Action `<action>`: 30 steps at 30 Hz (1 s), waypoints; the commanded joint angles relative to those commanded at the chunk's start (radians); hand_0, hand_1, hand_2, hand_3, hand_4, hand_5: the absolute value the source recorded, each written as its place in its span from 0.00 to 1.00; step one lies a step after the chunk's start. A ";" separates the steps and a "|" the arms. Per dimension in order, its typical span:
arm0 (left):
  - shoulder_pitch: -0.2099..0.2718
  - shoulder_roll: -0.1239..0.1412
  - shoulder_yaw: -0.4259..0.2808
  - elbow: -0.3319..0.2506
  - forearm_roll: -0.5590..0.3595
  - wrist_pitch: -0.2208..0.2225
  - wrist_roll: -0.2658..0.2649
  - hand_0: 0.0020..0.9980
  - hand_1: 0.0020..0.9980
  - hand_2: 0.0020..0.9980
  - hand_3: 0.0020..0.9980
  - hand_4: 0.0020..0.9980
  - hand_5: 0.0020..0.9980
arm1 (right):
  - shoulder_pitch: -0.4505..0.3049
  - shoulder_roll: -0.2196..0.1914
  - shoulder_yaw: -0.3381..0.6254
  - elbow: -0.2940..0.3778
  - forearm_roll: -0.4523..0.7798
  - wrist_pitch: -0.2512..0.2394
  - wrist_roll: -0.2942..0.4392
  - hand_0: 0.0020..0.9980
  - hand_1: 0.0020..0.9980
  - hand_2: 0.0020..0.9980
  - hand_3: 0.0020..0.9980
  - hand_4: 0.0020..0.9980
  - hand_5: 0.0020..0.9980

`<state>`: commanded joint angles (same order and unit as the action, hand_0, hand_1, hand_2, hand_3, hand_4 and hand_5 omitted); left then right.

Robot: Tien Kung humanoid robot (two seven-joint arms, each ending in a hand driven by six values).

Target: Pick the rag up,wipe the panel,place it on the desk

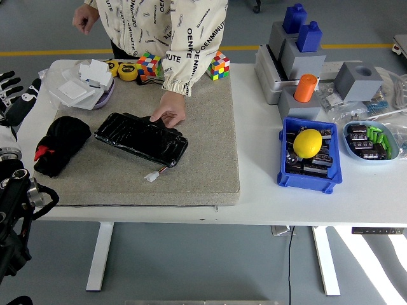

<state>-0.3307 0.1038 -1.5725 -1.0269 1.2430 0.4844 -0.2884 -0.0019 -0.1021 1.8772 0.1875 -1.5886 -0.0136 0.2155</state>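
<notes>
On the grey mat (203, 133): one black rag (58, 145) at 9 o'clock of one black panel (141, 138), a person's hand (168, 113) pressing it; left hand (14, 101) spread at the table's left edge.

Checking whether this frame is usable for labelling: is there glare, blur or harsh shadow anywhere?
Head view: sharp throughout, table evenly lit with soft shadows, but bright, hard-edged light patches on the floor at lower right; the glossy black panel shows faint sheen, while the black rag reads as a dark mass with little detail.
</notes>
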 joint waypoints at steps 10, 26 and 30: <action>-0.008 0.001 0.002 -0.011 -0.003 -0.005 0.002 0.47 0.60 0.62 0.63 0.97 0.26 | 0.004 -0.003 0.006 0.001 -0.003 -0.001 0.001 0.52 0.55 0.49 0.52 0.85 0.35; -0.020 0.011 0.005 -0.038 -0.006 -0.008 0.004 0.48 0.60 0.62 0.63 0.97 0.26 | 0.014 -0.006 0.009 0.002 -0.003 -0.001 0.002 0.52 0.55 0.49 0.52 0.85 0.35; -0.020 0.010 0.005 -0.038 -0.005 -0.009 0.005 0.48 0.60 0.62 0.64 0.97 0.26 | 0.015 -0.008 0.008 0.002 -0.002 -0.001 0.002 0.52 0.55 0.49 0.52 0.85 0.35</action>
<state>-0.3506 0.1134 -1.5672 -1.0646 1.2378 0.4751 -0.2830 0.0129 -0.1096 1.8850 0.1893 -1.5906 -0.0143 0.2175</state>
